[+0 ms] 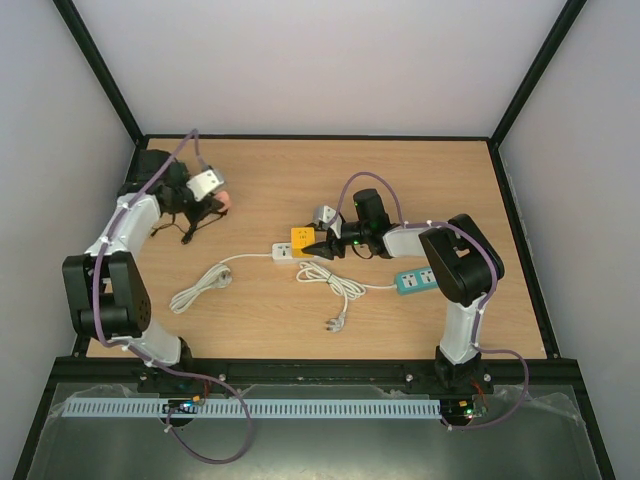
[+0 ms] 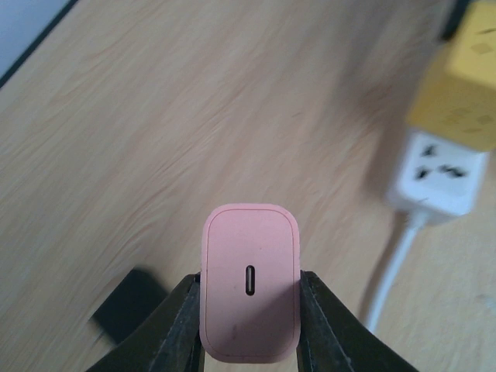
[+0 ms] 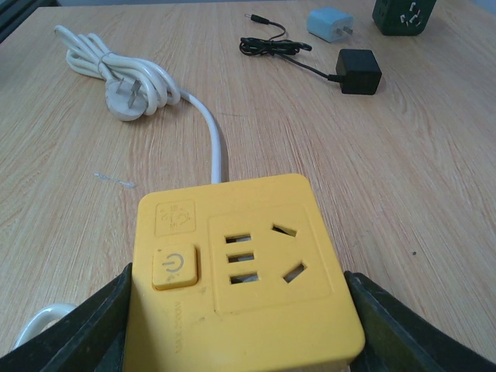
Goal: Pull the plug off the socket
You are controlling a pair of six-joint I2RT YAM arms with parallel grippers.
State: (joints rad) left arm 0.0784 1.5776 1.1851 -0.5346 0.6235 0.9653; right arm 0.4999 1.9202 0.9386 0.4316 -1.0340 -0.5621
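Holding the pink plug (image 2: pixel 250 263) clenched in your left hand (image 2: pixel 249 335) at ten o'clock over the tabletop (image 1: pixel 260 180), well apart from the yellow socket (image 3: pixel 240 248) your right hand (image 3: pixel 236 333) clamps near centre, lower it straight and release only once it rests flat.

Wooden table (image 1: pixel 250 180) bears white strip (image 1: pixel 284 252), teal strip (image 1: pixel 414 281), coiled cord (image 1: pixel 320 274).

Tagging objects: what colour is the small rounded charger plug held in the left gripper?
Pink. The rounded charger plug shows best in the left wrist view.
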